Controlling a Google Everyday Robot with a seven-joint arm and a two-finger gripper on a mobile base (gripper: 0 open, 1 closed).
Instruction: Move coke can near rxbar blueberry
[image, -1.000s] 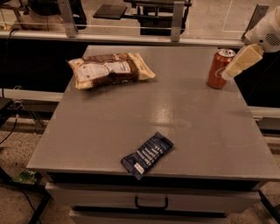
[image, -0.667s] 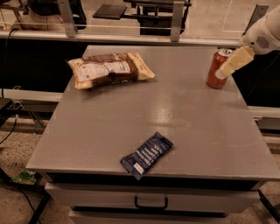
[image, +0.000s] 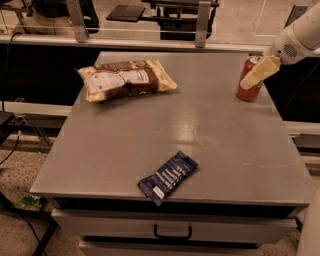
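Right now, the grey table (image: 215, 135) carries three items, well apart from one another. Coke can (image: 249, 94): upright, at about 2 o'clock on the tabletop, close to the right edge and toward the far side; red-orange body, silver top just showing. Gripper (image: 250, 79): at the can, reaching in from 2 o'clock off the white arm (image: 300, 35) at the upper right; its cream-coloured end lies slantwise across the front of the can, running from upper right to lower left and covering the can's middle. Whether it is spread, pressed together or actually pinching the can, I cannot tell from where I stand. Can base appears to sit on the table surface. Rxbar blueberry (image: 168, 177): flat, dark blue wrapper with white lettering, at about 6 o'clock, near the front edge, lying diagonally with one crimped end toward 1 o'clock and the other toward 7 o'clock. From the can the bar lies toward 7 o'clock, across most of the tabletop. Tan-and-brown snack bag (image: 125, 79): lying flat at about 10 o'clock, long side roughly parallel to the far edge. Below the front edge, a drawer with a dark handle (image: 172, 232).
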